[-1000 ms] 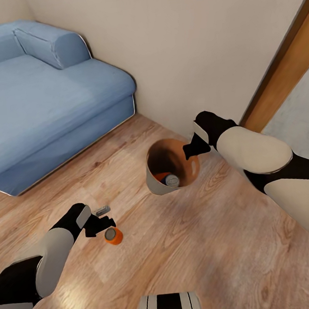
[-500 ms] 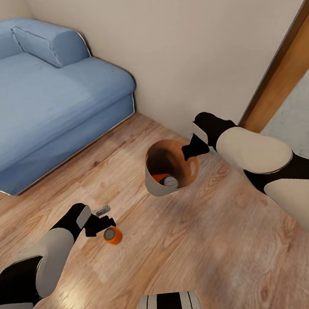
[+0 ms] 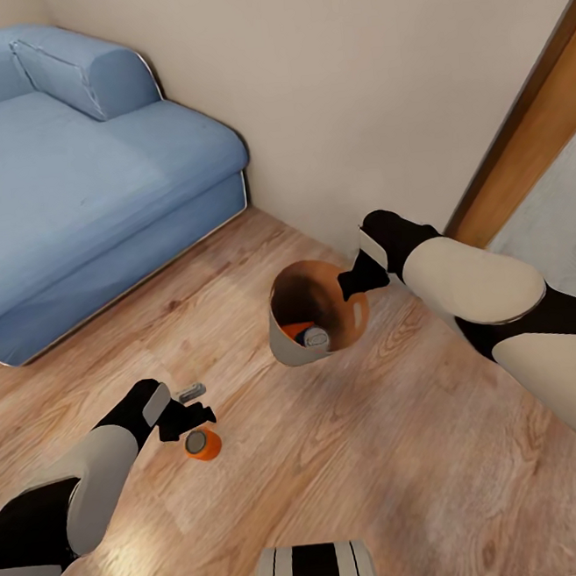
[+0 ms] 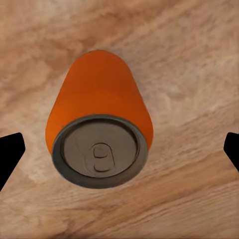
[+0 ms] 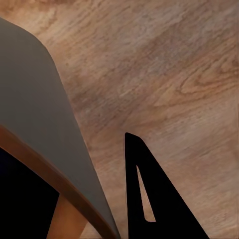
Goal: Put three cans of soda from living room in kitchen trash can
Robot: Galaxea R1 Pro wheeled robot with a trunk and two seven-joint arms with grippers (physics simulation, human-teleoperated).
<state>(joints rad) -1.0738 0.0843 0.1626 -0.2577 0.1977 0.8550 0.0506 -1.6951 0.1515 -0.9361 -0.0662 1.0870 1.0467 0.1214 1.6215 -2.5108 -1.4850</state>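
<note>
- Bin (image 3: 286,345): a small round tapered tub, pale grey outside and orange-brown inside, standing on the wood-plank floor (image 3: 410,452) close to the plain beige wall (image 3: 340,98); two cans (image 3: 310,337) lie in its bottom, one orange, the other showing a silvery top.
- Third can (image 3: 200,443): a short orange cylinder with a dull metal lid and pull tab, upright on the floor, well apart from the bin on the side away from the wall.
- Left pincer (image 3: 193,413): open directly over that can, its black tips wide either side in the wrist view, not touching it.
- Right pincer (image 3: 355,280): over the bin's rim; whether it is open or closed cannot be told.
- Sofa (image 3: 74,168): soft blue fabric with a rounded bolster, beyond the bin along the wall.
- Since half a second ago, the view has shifted slightly; the arms look unchanged.
</note>
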